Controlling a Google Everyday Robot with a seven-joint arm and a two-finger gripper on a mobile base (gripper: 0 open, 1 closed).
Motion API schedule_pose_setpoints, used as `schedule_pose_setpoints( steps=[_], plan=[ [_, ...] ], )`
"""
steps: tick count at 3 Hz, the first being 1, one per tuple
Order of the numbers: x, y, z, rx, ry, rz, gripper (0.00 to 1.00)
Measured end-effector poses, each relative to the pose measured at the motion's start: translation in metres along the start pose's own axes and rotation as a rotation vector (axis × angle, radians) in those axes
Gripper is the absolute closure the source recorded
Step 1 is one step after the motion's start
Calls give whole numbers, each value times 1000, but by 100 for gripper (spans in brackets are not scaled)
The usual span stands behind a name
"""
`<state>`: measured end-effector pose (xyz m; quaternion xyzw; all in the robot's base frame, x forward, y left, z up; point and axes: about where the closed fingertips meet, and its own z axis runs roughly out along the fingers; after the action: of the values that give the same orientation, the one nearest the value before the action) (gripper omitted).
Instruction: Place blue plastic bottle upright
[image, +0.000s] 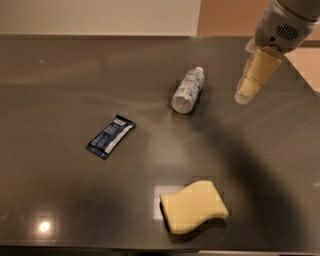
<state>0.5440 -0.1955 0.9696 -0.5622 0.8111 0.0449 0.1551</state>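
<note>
The blue plastic bottle lies on its side on the dark table, near the middle back, its white cap pointing to the back and slightly right. My gripper hangs above the table to the right of the bottle, a short way off, not touching it and holding nothing. Its beige fingers point down and to the left.
A flat dark-blue snack wrapper lies left of centre. A yellow sponge lies near the front edge. The table's right edge runs diagonally behind the gripper.
</note>
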Motion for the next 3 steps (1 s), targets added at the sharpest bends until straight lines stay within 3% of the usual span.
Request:
schedule_pose_setpoints(
  steps=[1, 3],
  plan=[
    [-22, -28, 18, -21, -8, 76, 0],
    [-62, -54, 53, -36, 11, 221, 0]
  ],
)
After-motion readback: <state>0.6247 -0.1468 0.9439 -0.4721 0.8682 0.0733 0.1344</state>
